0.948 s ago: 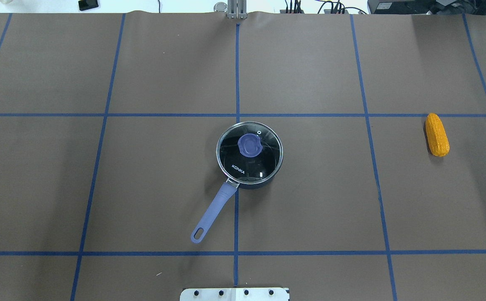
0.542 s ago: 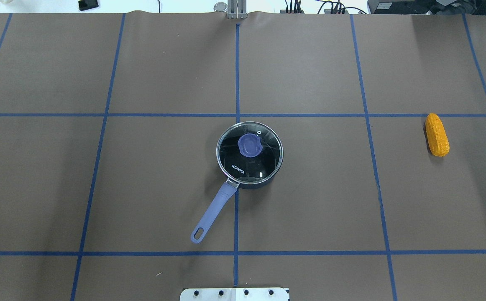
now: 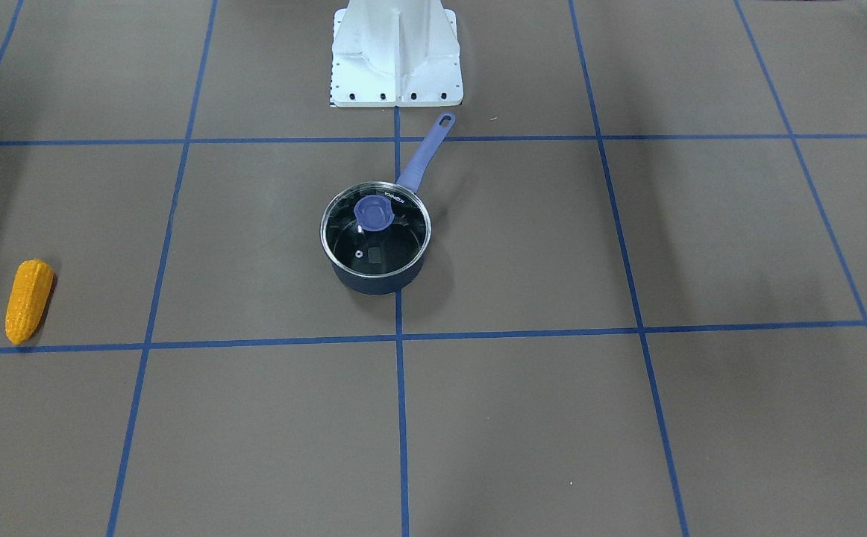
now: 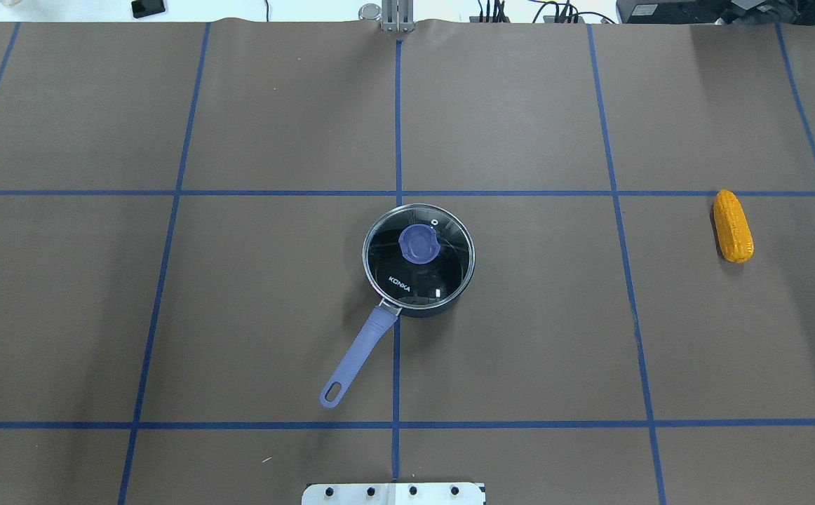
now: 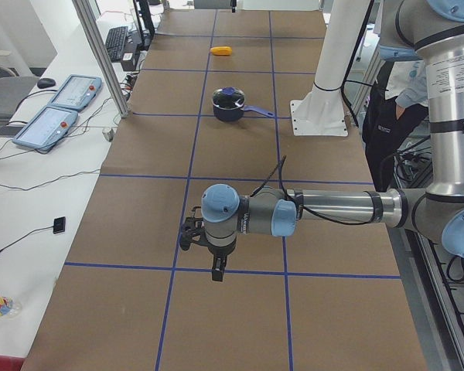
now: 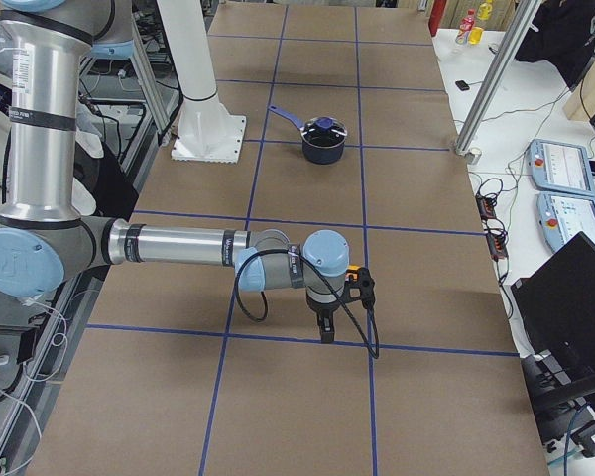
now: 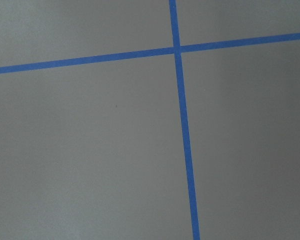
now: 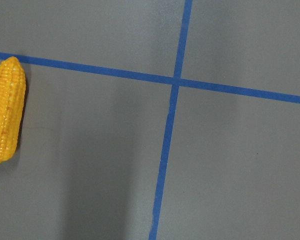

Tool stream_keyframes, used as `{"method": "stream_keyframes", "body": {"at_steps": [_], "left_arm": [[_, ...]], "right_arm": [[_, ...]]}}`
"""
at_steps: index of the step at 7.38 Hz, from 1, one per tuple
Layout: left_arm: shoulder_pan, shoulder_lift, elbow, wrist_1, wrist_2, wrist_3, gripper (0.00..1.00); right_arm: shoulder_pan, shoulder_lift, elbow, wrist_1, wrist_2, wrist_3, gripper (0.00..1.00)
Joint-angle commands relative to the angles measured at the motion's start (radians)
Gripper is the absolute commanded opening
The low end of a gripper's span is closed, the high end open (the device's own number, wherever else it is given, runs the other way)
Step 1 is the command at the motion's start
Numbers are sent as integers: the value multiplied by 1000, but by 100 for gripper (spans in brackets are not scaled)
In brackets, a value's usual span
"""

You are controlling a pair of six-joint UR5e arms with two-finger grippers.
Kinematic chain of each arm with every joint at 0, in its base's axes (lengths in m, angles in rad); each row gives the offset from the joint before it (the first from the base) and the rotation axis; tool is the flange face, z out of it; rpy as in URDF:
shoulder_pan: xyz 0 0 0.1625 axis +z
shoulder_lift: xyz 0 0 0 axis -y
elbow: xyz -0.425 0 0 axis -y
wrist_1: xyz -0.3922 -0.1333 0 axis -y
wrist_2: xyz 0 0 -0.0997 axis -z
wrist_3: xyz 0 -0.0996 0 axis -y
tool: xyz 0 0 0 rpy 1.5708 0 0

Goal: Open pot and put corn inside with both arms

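Note:
A dark pot (image 4: pixel 418 261) with a glass lid and a blue knob (image 4: pixel 419 245) stands closed at the table's middle, its blue handle (image 4: pixel 355 358) towards the robot. It also shows in the front view (image 3: pixel 375 237). The corn (image 4: pixel 732 226) lies far right on the table, and at the left edge of the right wrist view (image 8: pixel 6 112). The left gripper (image 5: pixel 216 267) hangs above the table's left end, far from the pot. The right gripper (image 6: pixel 325 332) hangs above the right end, close to the corn. I cannot tell whether either is open or shut.
The white base mount (image 3: pixel 396 52) stands at the robot's edge, behind the pot handle. Blue tape lines grid the brown table cover (image 4: pixel 520 337). Two teach pendants (image 5: pixel 54 108) lie on a side table. A person (image 5: pixel 402 77) stands by the robot.

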Motion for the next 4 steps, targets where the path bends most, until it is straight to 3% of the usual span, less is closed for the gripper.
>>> {"method": "stream_keyframes", "body": {"at_steps": [1,3,4], "left_arm": [[0,-5,-34,2,-1,-6,98],[0,-11,-33,0,0,-8,98],[0,-17,-35,0,0,-11,98]], "right_arm": [[0,7,0,1,-7,3,100],[0,11,2,18,-6,3,100],[0,8,-18,106,-10,3,100]]}}
